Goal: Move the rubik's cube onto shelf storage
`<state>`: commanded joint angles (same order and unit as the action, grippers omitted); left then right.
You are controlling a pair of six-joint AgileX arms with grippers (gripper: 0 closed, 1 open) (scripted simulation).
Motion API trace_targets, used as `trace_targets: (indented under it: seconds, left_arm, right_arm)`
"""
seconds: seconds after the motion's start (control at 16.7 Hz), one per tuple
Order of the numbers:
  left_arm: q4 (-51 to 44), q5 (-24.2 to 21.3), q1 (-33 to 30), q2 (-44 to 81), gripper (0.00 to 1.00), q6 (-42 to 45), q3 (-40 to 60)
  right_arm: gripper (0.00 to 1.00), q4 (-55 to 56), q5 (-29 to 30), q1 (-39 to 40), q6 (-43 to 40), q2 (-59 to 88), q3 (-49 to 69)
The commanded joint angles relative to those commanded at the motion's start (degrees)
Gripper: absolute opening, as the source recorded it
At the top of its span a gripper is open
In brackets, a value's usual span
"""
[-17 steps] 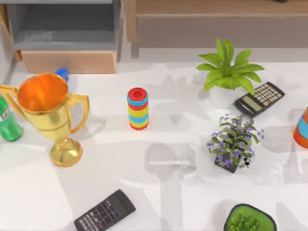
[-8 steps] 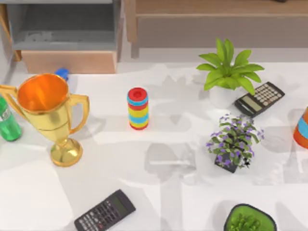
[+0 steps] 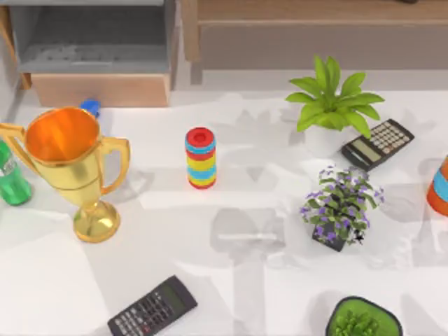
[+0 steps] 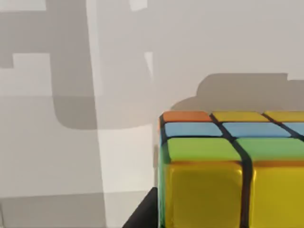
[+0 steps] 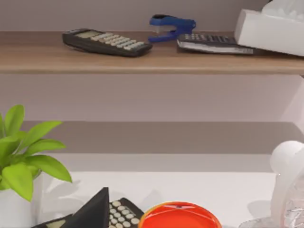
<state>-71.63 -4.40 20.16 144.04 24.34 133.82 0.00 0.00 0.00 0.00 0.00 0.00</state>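
The rubik's cube (image 4: 228,171) sits close under the left wrist camera, a glossy block of rounded square tiles, yellow on its near face, green, pale blue and orange above, split by dark grid lines; it rests on the smooth white table (image 3: 210,280) with a soft grey shadow behind it. A dark sliver by the cube's lower edge may belong to the left gripper, but whether that gripper is apart or together I cannot tell. In the top view the shelf storage (image 3: 308,14) runs along the table's twelve-to-two o'clock edge, a long flat light-wood board over a matte grey-brown panel. From the right wrist camera its board (image 5: 142,59) carries a slim dark calculator (image 5: 107,42), a blue stapler (image 5: 171,23), a second flat keypad (image 5: 209,43) and a white box (image 5: 273,31). A dark wedge low in that view may be part of the right gripper, and its state I cannot tell either. At eleven o'clock stands a grey-lined box unit with a wooden front (image 3: 98,87). Near the table's centre rises a cylindrical ring stack (image 3: 201,158) banded red, blue and yellow. At nine o'clock a shiny gold trophy (image 3: 66,168) flares into a wide cup with two curved handles. A leafy green plant in a white pot (image 3: 330,105) is at two o'clock, touching a tilted black calculator (image 3: 378,143).
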Motion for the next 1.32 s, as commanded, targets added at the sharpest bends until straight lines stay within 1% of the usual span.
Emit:
trace_targets:
  seconds: [0.24, 0.48, 0.9, 1.08, 1.32]
  left_arm:
    - [-3.6, 0.2, 0.0, -0.1, 0.00, -0.1, 3.8]
    - [-3.4, -0.6, -0.4, 1.3, 0.00, 0.2, 6.5]
    - [-3.0, -0.5, -0.3, 1.2, 0.00, 0.3, 6.4]
    - [-2.4, 1.6, -0.7, -2.3, 0.00, -0.4, 3.0]
    - [1.4, 7.2, -4.2, -11.6, 0.00, -2.1, -5.4]
  right_arm:
    - [1.00, 0.0, 0.0, 0.0, 0.0, 0.0, 0.0]
    - [1.00, 0.0, 0.0, 0.0, 0.0, 0.0, 0.0]
    - [1.00, 0.0, 0.0, 0.0, 0.0, 0.0, 0.0]
    - [1.00, 0.0, 0.0, 0.0, 0.0, 0.0, 0.0]
    - [1.00, 0.0, 0.0, 0.0, 0.0, 0.0, 0.0]
